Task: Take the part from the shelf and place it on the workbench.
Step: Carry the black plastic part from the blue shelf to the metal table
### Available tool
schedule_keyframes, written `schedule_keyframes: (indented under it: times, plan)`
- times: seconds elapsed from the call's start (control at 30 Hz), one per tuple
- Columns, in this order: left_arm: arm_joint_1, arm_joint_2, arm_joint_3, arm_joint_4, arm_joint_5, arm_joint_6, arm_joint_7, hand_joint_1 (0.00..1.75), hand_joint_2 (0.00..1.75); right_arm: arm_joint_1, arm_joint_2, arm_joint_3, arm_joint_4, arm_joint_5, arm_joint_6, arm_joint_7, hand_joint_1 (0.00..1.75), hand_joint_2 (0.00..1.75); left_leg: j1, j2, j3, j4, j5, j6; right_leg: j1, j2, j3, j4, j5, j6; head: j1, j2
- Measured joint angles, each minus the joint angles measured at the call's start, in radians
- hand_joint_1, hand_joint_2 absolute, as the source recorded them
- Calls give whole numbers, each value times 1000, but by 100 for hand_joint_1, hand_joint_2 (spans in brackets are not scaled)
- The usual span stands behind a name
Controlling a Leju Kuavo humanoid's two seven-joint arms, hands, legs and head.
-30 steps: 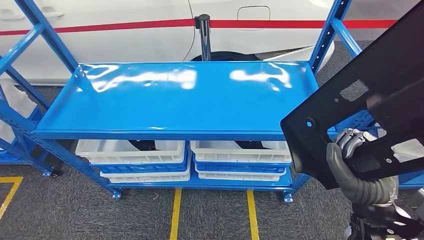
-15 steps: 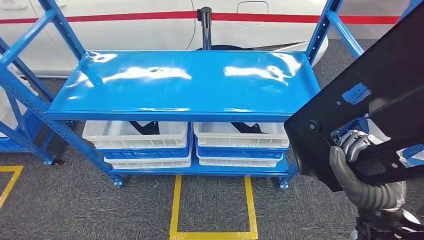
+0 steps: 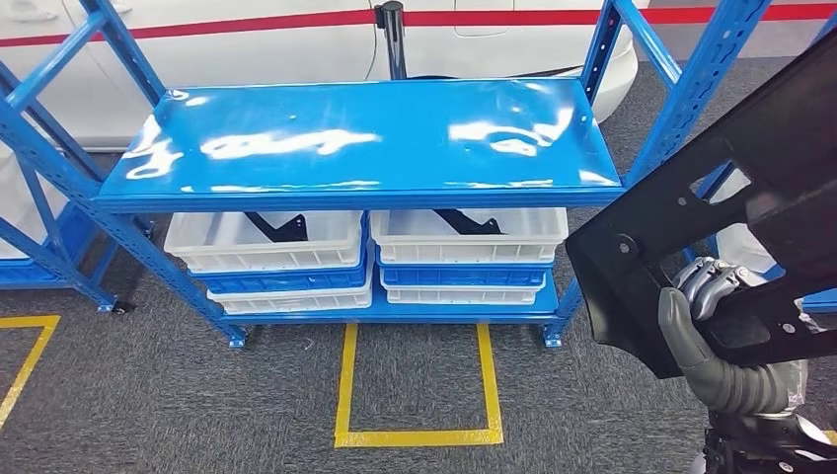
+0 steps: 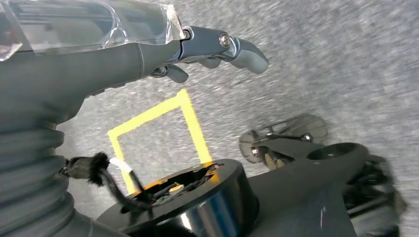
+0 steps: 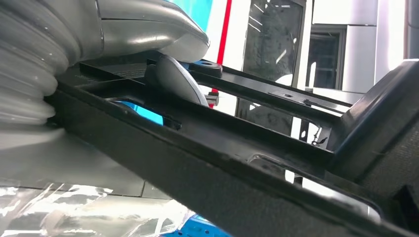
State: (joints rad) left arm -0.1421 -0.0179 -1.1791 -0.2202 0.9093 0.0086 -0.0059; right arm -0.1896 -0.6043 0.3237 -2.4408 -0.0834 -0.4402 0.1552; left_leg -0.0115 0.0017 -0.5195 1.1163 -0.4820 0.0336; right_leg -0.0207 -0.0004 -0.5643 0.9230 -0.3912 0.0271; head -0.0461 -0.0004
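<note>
While the part (image 3: pixel 730 197), a flat black panel with cut-outs and bolt holes, sits tilted in the right hand (image 3: pixel 713 316), clear of the shelf (image 3: pixel 355 148) and off its right edge, you are in the carrying step. That hand's grey thumb and pale fingers clamp the panel's lower edge. Your left hand (image 4: pixel 197 49) hangs over the grey carpet, fingers loosely spread, holding nothing. Next you likely need to turn toward the workbench and keep the rigid panel clear of the blue uprights. Glossy blue steel tops the shelf; white plastic bins (image 3: pixel 265 242) sit beneath.
</note>
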Motion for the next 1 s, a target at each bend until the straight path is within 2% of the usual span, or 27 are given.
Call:
schedule_keyframes:
  times: [0.07,0.1,0.17,0.2,0.23,0.27,0.3,0.33,0.37,0.4,0.43,0.47,0.5,0.53,0.57,0.6,0.63,0.67,0.7,0.73,0.77,0.83,0.87,0.9,0.93,0.97,1.0]
  plan:
    - [4,0,0,0,0,-2,0,0,175,2,0,-2,0,-1,0,-8,175,175,-5,-4,97,-161,-1,14,4,0,-15,1,19,8,0,0]
    - [5,0,0,1,0,-4,-1,0,175,2,0,-4,0,-2,0,-11,175,175,-8,-6,120,-208,-9,18,4,0,-21,0,30,12,0,0]
    - [7,0,0,1,0,-5,-3,0,175,2,-1,-6,0,-4,1,-13,175,175,-7,-5,118,-233,-5,25,4,-1,-34,0,45,23,1,0]
    - [8,-1,0,1,0,-5,-4,0,175,2,-1,-7,0,-6,2,-14,175,175,-5,-4,108,-234,5,30,4,0,-43,9,34,28,1,0]
    - [10,-1,0,1,0,-5,-5,0,175,2,-1,-7,0,-7,3,-14,175,175,-3,-2,98,-235,16,38,3,0,-54,35,2,32,2,0]
    - [11,-1,0,1,0,-3,-5,0,175,2,-1,-8,0,-9,3,-14,175,175,-2,-1,86,-235,28,45,2,1,-70,83,-47,35,3,0]
    - [12,-1,0,1,0,-2,-6,0,175,2,-1,-8,0,-10,4,-15,175,175,-4,0,74,-233,39,49,2,1,-89,152,-104,38,4,0]
    - [12,0,0,1,1,0,-7,0,175,3,-2,-8,0,-10,5,-15,175,175,-5,0,60,-230,49,52,1,1,-106,227,-148,40,5,0]
    - [13,0,0,2,1,1,-7,0,175,3,-2,-8,0,-11,5,-15,175,175,-6,1,45,-227,58,51,1,1,-117,289,-168,41,6,0]
    - [13,0,0,2,1,1,-8,0,175,3,-2,-8,0,-12,6,-15,175,175,-7,2,30,-222,67,51,1,1,-114,325,-161,41,6,0]
    - [12,0,0,2,1,1,-8,0,175,3,-2,-8,0,-12,7,-15,175,175,-7,3,14,-216,74,49,1,1,-95,323,-134,41,6,0]
    - [11,0,0,2,1,1,-9,0,175,2,-2,-8,0,-12,7,-15,175,175,-7,4,-2,-208,81,47,1,0,-58,286,-102,40,6,0]
    - [10,0,0,1,1,0,-9,0,175,2,-2,-8,0,-12,7,-15,175,175,-7,4,-15,-200,87,45,1,0,-5,220,-81,38,6,0]
    - [9,0,0,1,2,0,-10,0,175,1,-2,-8,0,-12,7,-15,175,175,-9,4,-27,-192,91,41,3,0,50,140,-77,35,6,0]
    - [8,0,0,2,2,0,-11,0,175,0,-2,-9,0,-12,8,-15,175,175,-11,4,-35,-186,97,36,5,0,92,73,-83,31,6,0]
    - [7,0,0,2,2,0,-11,0,175,-1,-2,-9,0,-12,8,-15,175,175,-13,5,-43,-181,104,32,7,1,117,28,-95,27,6,0]
    - [7,0,0,2,2,0,-11,0,175,-3,-3,-9,0,-12,9,-15,175,175,-15,5,-49,-178,112,27,9,1,122,9,-100,22,5,0]
    - [6,0,0,2,2,0,-12,0,175,-3,-2,-9,0,-12,9,-16,175,175,-15,4,-56,-176,118,23,7,-1,115,7,-97,15,5,0]
    - [6,1,0,2,2,0,-12,0,175,-4,-2,-9,0,-12,10,-16,175,175,-15,3,-65,-167,110,17,4,-4,105,7,-89,7,5,0]
    - [6,1,0,2,3,0,-12,0,175,-4,-2,-9,0,-13,10,-16,175,175,-13,1,-76,-143,82,11,1,-6,93,7,-79,-2,4,0]
    - [4,2,1,2,3,0,-13,0,175,-4,-2,-9,0,-13,10,-16,175,175,-11,0,-90,-101,38,4,-2,-8,81,7,-68,-9,4,0]
    - [-1,2,2,2,4,0,-13,0,175,-4,-2,-9,0,-13,10,-16,175,175,-4,-1,-120,33,-66,-8,-2,-9,53,7,-44,-15,3,0]
    - [-3,2,2,2,3,0,-13,0,175,-4,-2,-9,0,-13,10,-16,175,175,-2,-1,-127,96,-93,-12,-2,-9,38,8,-33,-16,3,0]
    - [-4,3,2,2,3,0,-13,0,175,-4,-2,-9,0,-13,10,-16,175,175,0,-1,-124,137,-94,-14,-1,-8,23,8,-20,-16,3,0]
    - [-4,3,2,2,2,0,-12,0,175,-4,-2,-9,0,-13,10,-16,175,175,2,-1,-105,144,-72,-14,-1,-7,7,8,-7,-14,3,0]
    - [-3,3,2,2,2,0,-11,0,175,-4,-2,-9,0,-13,10,-16,175,175,2,-1,-72,114,-40,-11,0,-5,-9,8,6,-12,3,0]
    - [-2,3,2,2,1,0,-9,0,175,-4,-2,-9,0,-13,10,-16,175,175,1,-1,-23,51,-12,-5,1,-3,-23,9,18,-10,3,0]
